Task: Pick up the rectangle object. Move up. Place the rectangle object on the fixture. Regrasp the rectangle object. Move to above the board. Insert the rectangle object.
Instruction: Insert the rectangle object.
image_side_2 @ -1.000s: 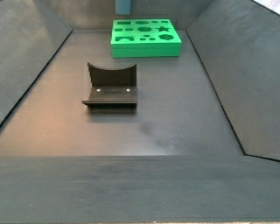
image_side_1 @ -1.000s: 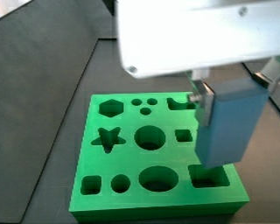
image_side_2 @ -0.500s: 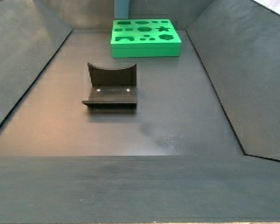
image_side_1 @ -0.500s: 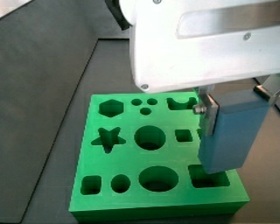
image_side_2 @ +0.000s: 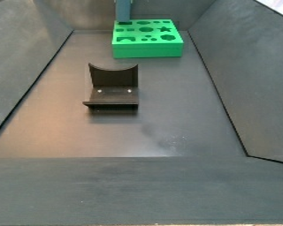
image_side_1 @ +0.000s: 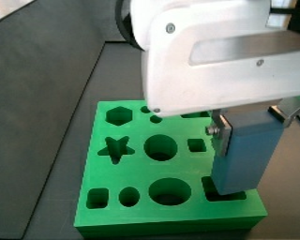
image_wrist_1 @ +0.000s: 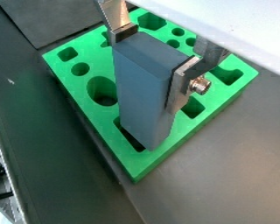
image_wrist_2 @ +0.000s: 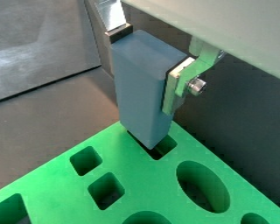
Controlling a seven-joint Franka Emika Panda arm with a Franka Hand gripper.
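The silver-fingered gripper (image_wrist_1: 150,54) clamps the upright light blue rectangle object (image_wrist_1: 146,92), its lower end apparently just above a near-right slot of the bright green holed board (image_wrist_1: 219,109); full insertion remains.

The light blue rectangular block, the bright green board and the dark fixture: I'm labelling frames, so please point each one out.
Light blue rectangular block (image_wrist_1: 143,87), a wrist view: its broad front face, between the gripper fingers.
Bright green board (image_side_1: 134,173), a side view: bare top surface between holes.
Dark fixture (image_side_2: 112,89), a side view: its base plate.
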